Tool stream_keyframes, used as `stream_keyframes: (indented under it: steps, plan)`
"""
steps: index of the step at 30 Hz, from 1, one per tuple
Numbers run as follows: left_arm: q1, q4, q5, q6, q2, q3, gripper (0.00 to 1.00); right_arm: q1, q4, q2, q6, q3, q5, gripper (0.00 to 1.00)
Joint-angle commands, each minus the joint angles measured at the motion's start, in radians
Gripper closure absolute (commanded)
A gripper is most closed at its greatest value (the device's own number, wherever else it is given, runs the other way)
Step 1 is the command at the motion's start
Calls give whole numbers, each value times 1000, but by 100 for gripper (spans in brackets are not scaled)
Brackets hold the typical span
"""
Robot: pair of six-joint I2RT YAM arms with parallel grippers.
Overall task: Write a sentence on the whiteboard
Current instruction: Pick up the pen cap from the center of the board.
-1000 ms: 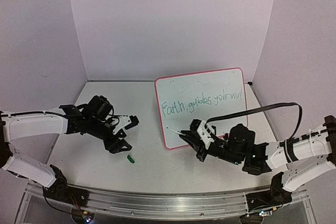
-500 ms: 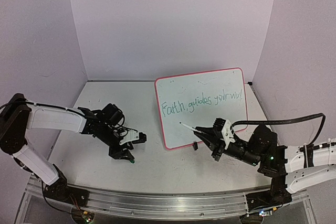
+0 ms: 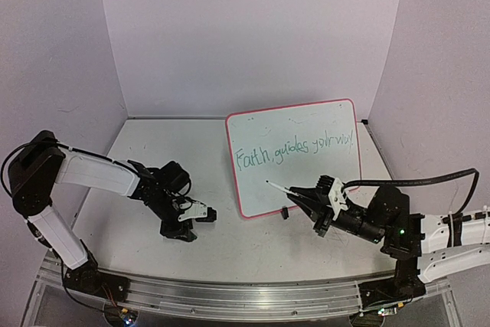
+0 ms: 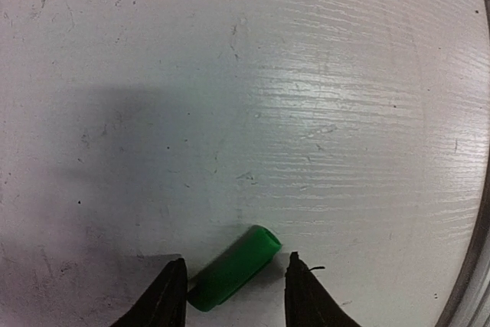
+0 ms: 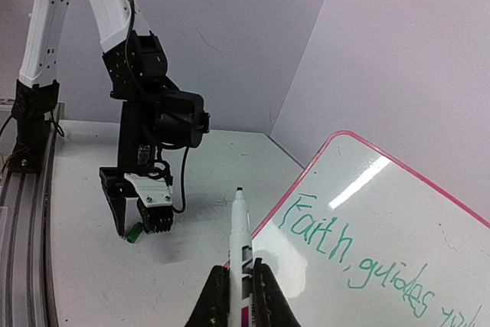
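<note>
Lower left of the top view: the left gripper (image 3: 191, 223) sits low over the bench (image 3: 145, 139). Its fingers (image 4: 170, 296) stand apart, one on each side of a green cap (image 4: 233, 269) lying on the bench. Centre right: the whiteboard (image 3: 306, 122) stands leaning back, with the sentence (image 3: 295, 151) across its middle. Lower right: the right gripper (image 3: 305, 200) is clenched on a white marker (image 3: 277, 187), tip aimed at the whiteboard's lower left part.
</note>
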Motion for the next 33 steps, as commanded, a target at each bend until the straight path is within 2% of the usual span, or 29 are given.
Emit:
stream_keyframes:
  steps: [1, 3, 6, 8, 12, 17, 20, 24, 28, 31, 33]
  plan:
    - [-44, 4, -101, -2, 19, -11, 62, -4, 14, 15, -10, 15, -27, 92]
    - [-59, 16, -136, -18, 19, -20, 66, -4, 14, 24, -10, 18, -31, 92]
    - [-78, 18, -176, -60, 25, -22, 78, -4, 14, 34, -8, 24, -39, 92]
    - [-84, 18, -159, -99, 20, -18, 79, -4, 14, 41, -10, 28, -42, 92]
    - [-106, 12, -137, -187, 26, 3, 76, -4, 14, 54, -10, 32, -50, 93]
    - [-112, 11, -108, -254, 57, 9, 56, -4, 14, 66, -6, 36, -57, 93]
    - [-117, 16, -128, -249, 77, 1, 56, -4, 14, 70, -4, 40, -60, 93]
    - [-124, 24, -185, -230, 98, -10, 73, -4, 6, 73, -3, 48, -58, 93]
    - [-131, 30, -237, -230, 104, -9, 98, -4, -15, 77, -6, 61, -52, 93]
    - [-134, 29, -251, -244, 66, -6, 100, -4, -16, 75, -7, 64, -46, 95]
    - [-135, 28, -250, -260, 21, 1, 100, -4, -17, 79, -11, 67, -55, 99]
